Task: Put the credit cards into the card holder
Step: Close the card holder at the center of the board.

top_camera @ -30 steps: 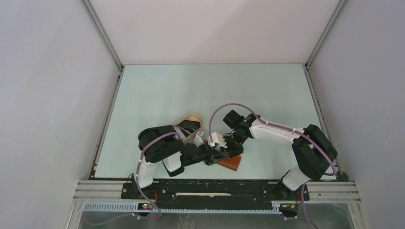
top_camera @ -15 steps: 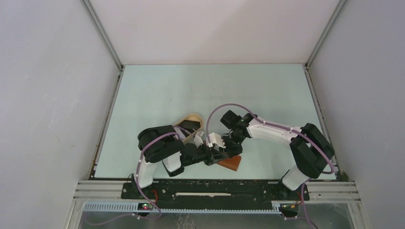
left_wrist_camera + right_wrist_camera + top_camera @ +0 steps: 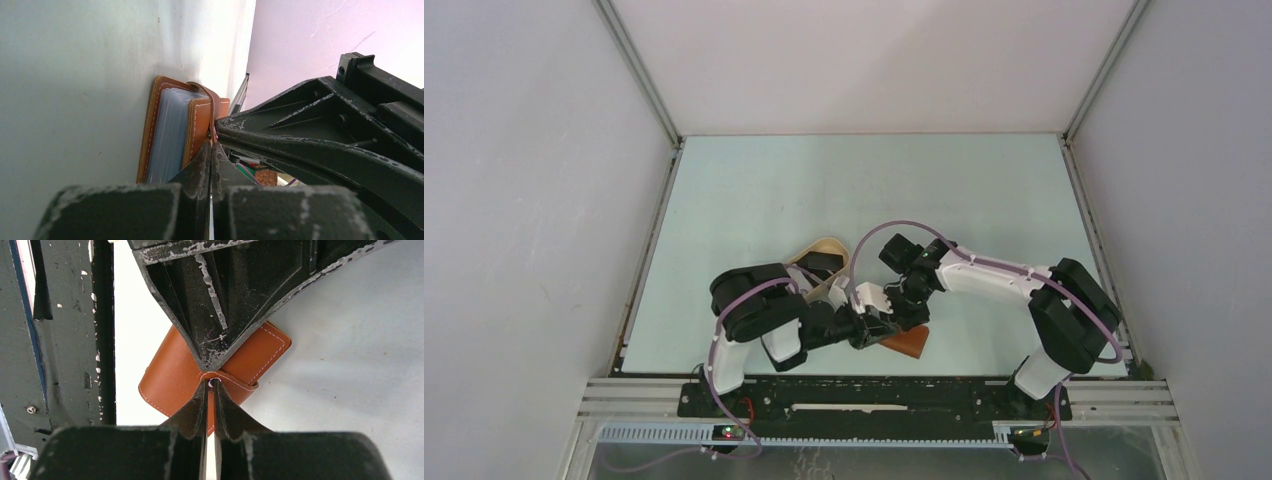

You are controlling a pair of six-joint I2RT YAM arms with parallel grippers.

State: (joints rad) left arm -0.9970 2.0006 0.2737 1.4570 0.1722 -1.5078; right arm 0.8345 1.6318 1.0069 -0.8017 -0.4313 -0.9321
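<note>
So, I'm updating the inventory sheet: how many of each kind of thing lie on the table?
card holder: 1
tray: 1
dark card in the tray: at least 1, any below hidden
total: at least 3

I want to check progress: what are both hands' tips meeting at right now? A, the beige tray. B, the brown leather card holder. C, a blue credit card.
B: the right hand pinches the strap of the card holder, and the closed tip of the left hand meets it there.
</note>
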